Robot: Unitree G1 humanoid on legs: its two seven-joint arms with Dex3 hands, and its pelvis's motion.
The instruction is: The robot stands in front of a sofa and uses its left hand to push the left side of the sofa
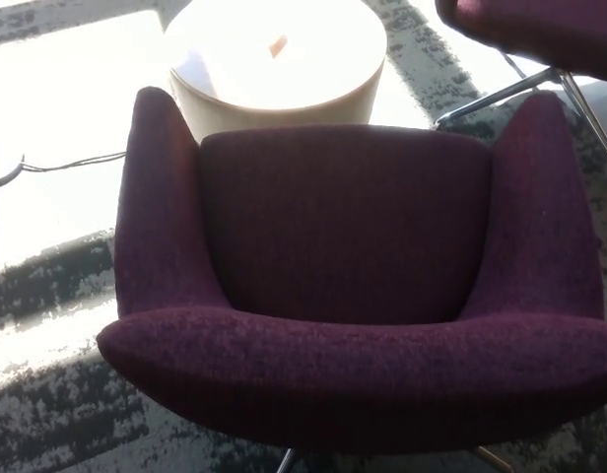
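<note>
Purple sofa sits squarely below the round desk, its left armrest running toward that desk; neither robot hand is in view, so state and nearer side cannot be told.

Dark purple upholstered sofa, curved backrest nearest, upright on patterned carpet

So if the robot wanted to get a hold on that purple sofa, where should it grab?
Probably the left armrest, approached from the outer left. It stands up as a narrow padded ridge with bare carpet beside it, whereas the sofa's broad backrest looks too thick.
</note>
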